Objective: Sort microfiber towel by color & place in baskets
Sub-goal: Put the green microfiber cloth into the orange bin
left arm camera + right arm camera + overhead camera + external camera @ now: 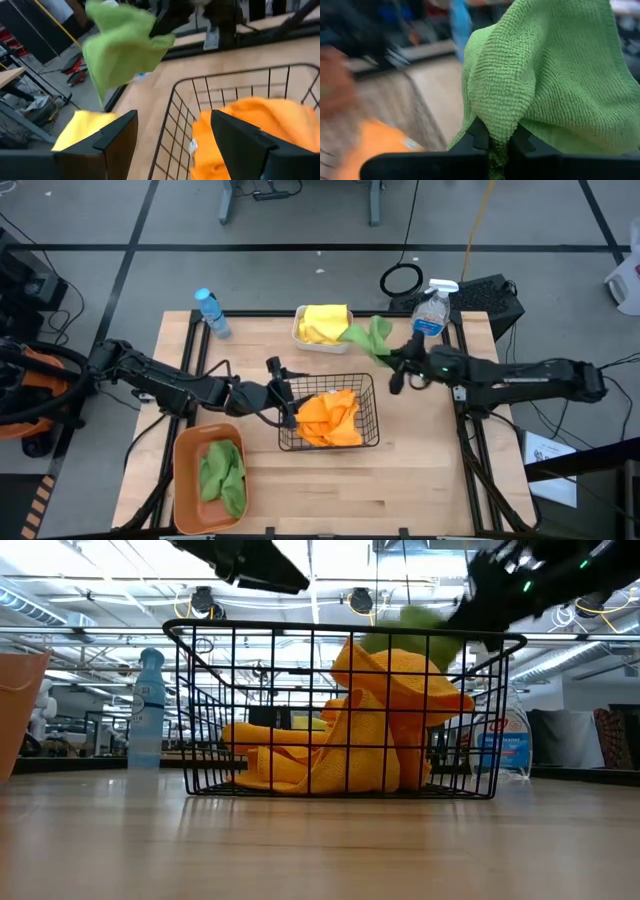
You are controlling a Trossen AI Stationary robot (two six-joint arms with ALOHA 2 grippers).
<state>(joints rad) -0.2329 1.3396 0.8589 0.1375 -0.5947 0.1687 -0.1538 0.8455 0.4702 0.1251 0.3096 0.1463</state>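
Because your right gripper [492,145] jaws clamp the fuzzy green microfiber towel [555,75], it hangs off the surface, bound for the orange-brown plastic tub [190,450]; left gripper [175,145] jaws wait apart beside the black wire-mesh basket [372,420].

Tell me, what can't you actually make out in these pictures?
- Low view: the white tub and most of the yellow towels do not show; the black wire basket and orange towels fill the middle.
- Right wrist view: the green towel, pinched in the right gripper, hides most of the table.
- High view: whether one or two yellow towels lie in the white tub.
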